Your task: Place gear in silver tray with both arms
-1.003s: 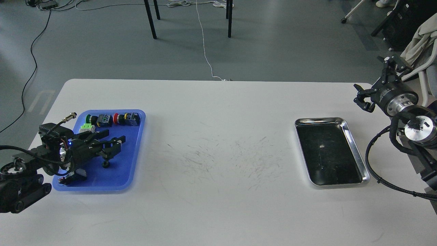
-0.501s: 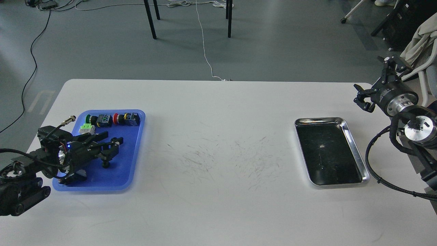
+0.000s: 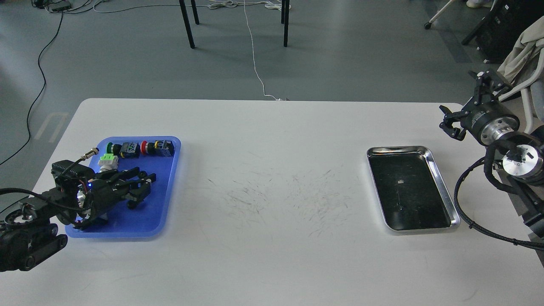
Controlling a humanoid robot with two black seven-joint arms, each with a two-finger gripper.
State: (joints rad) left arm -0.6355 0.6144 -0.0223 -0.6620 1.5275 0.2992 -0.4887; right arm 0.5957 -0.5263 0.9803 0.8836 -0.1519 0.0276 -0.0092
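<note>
The left pincer (image 3: 142, 187) is reaching low over the blue tray (image 3: 165, 178), its fingers still more than half open around a small dark gear (image 3: 132, 205) on the tray floor; whether they are actually gripping it I cannot tell, since pincer and part are both black and overlapping. The right pincer (image 3: 465, 100) is hanging open past the table's (image 3: 272, 255) far right corner, near the silver tray (image 3: 442, 187), which is sitting empty except for a tiny speck. The gear is so small that the fingertips are likely catching only its edge, so it could be slipping out or rolling across the tray on lifting. The green-and-white part (image 3: 108, 160) and the row of push-button switches (image 3: 140, 148) are crowding just behind the pincer, so a sideways correction risks knocking them. The two trays are well apart, so a weak grip is risking a drop onto the table or at a handover.
</note>
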